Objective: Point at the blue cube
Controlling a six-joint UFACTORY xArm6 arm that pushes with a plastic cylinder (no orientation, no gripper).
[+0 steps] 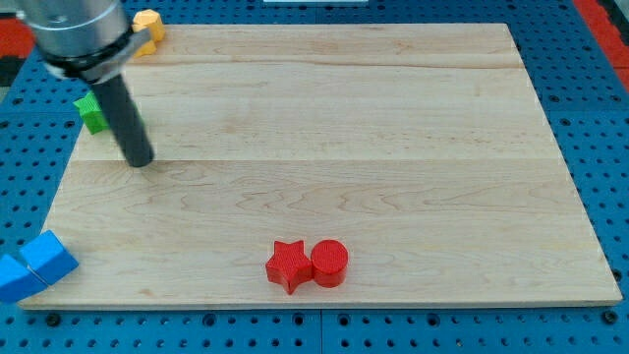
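Observation:
The blue cube [48,258] sits at the wooden board's bottom left corner, with another blue block [17,277] touching it on its left, partly off the board. My tip [140,160] rests on the board at the upper left, well above and to the right of the blue cube. The dark rod rises from it toward the view's top left.
A green block [91,113] lies just left of the rod, partly hidden by it. A yellow block [147,25] sits at the board's top left corner. A red star [288,265] and a red cylinder [329,263] touch each other near the bottom edge. The board [393,147] lies on a blue pegboard.

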